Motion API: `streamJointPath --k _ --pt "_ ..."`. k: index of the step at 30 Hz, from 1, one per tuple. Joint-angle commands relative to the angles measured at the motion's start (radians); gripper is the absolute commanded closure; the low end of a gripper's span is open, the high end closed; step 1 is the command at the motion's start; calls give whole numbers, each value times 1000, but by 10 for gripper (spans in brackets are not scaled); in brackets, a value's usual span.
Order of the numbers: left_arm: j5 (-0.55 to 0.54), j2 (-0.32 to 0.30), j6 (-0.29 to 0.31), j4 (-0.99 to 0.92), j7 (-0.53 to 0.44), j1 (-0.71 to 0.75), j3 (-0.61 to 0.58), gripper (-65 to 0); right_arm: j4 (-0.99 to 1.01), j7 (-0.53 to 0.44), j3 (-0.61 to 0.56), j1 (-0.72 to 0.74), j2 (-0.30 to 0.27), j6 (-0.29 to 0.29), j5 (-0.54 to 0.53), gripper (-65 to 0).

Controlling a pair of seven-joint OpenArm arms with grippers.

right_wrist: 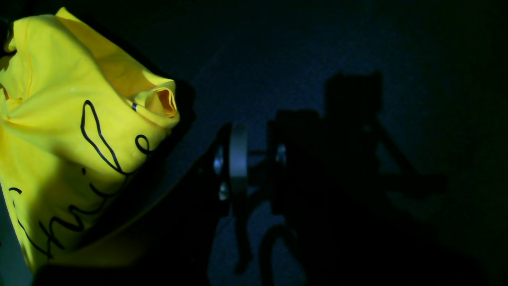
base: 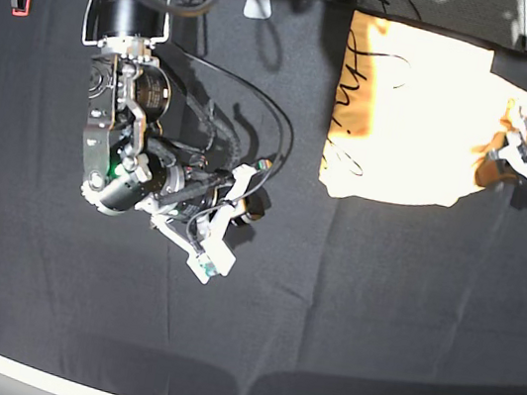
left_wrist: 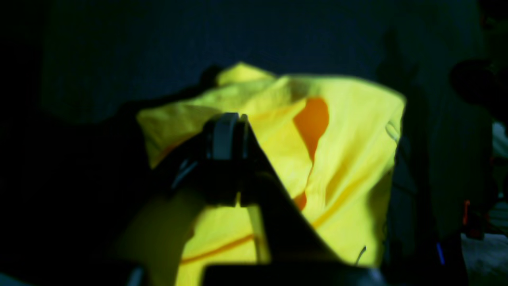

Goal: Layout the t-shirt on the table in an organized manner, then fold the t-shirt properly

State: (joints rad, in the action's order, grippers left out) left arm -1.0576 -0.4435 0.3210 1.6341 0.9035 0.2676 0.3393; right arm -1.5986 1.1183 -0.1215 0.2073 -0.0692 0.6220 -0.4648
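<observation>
Nearest the base camera, the right gripper (base: 221, 231) hovers over bare black table (base: 344, 321) left of centre, its fingers slightly apart and empty, well apart from the t-shirt (base: 417, 112) bunched at the far right. The right wrist view shows the shirt's thin black scribble marks (right_wrist: 99, 143), too looping to read. At the table's right edge, the left gripper (base: 514, 149) hovers slightly open above the shirt, as its own blurred wrist view confirms.
</observation>
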Motion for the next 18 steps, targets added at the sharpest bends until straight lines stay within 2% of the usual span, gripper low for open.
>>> streamJointPath --k 1,5,10,12,15,18 --pt "-18 -16 8 5 -26 -8 6 -119 -18 -10 3 22 -1 8 -14 -85" --pt "-18 -16 8 -14 -14 -8 6 0 -18 -11 3 23 -1 8 -14 -85" --pt "-17 -17 8 -14 -15 -7 6 0 -18 -11 4 23 -14 8 -14 -85" --pt "-7 -17 8 -14 -63 -7 8 0 -18 -10 3 22 -24 8 -14 -85" --pt "68 -17 7 -14 -115 -8 35 0 -18 -6 3 22 -40 8 -14 -85" --pt "53 -17 7 -14 -30 -7 89 0 -18 -6 5 22 -52 8 -14 -85"
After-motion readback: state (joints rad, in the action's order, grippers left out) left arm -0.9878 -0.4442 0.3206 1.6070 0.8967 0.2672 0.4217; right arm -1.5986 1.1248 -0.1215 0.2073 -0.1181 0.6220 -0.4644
